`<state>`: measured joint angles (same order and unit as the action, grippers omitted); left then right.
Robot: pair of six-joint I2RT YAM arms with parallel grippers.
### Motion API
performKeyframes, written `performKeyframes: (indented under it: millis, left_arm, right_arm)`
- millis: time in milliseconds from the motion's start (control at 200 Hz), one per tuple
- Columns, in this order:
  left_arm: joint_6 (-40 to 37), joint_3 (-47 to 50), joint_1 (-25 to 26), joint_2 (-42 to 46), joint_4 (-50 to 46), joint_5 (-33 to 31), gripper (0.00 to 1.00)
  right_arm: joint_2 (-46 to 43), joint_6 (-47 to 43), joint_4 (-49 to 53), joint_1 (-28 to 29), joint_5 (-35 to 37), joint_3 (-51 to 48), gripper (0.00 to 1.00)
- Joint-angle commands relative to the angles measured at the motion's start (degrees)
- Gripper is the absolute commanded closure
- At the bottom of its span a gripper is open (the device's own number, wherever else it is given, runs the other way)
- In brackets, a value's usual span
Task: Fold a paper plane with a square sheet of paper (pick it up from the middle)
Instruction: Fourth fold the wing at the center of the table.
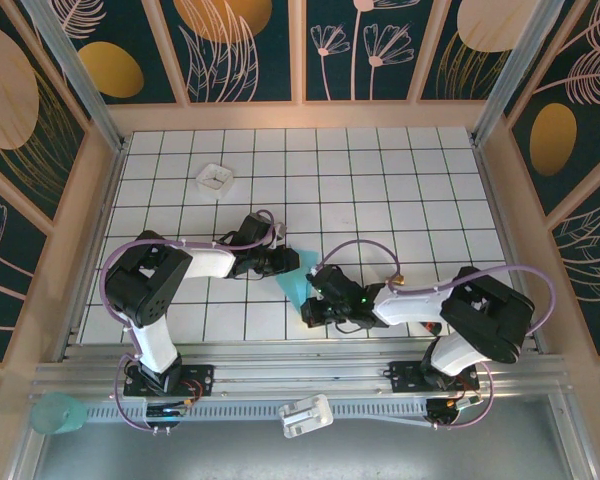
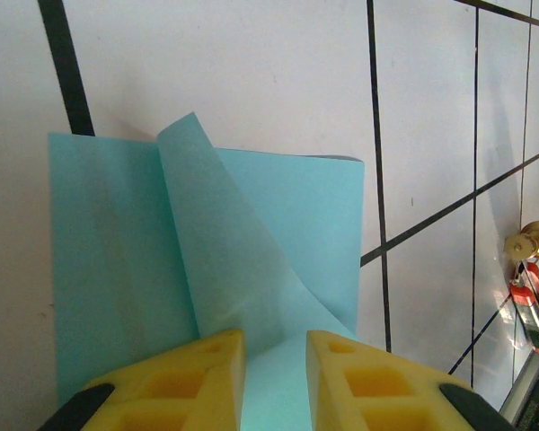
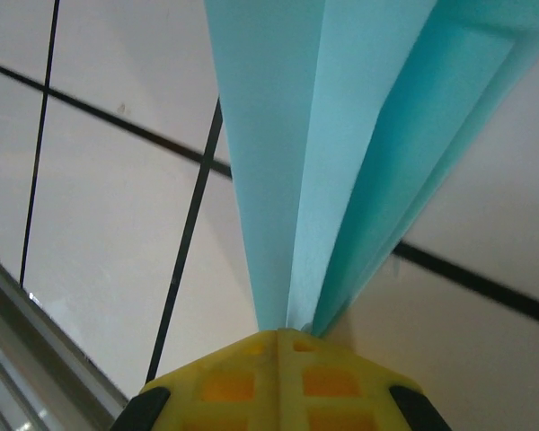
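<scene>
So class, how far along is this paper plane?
Done: the paper is creased into long layers. In hand: the right gripper pinches one end shut; a flap stands raised at the left gripper, jaws apart. Left: press that flap flat, then likely more folds.

White surface [image 1: 380,180] with black grid lines. Small white square tray [image 1: 215,178] on far left part. Folded turquoise paper [image 1: 294,286] near front middle, one flap raised.
</scene>
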<state>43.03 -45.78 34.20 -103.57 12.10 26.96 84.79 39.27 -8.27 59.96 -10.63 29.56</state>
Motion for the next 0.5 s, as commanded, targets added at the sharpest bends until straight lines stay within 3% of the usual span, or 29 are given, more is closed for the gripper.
performKeyframes:
  millis: [0,210,495]
  left_arm:
    - [-1.9,0.4,-0.1,-2.9,-5.2,-4.6,0.74]
    - [-1.8,0.4,-0.2,-3.1,-5.0,-4.6,0.74]
    - [-1.7,0.1,-0.2,-3.3,-5.0,-4.5,0.74]
  right_arm:
    - [-3.1,-1.9,6.6,0.8,-2.2,-1.7,1.00]
    - [-7.4,-2.9,1.5,-3.4,-4.7,-0.6,1.00]
    - [-0.6,-3.9,-1.6,-4.7,-4.3,5.5,1.00]
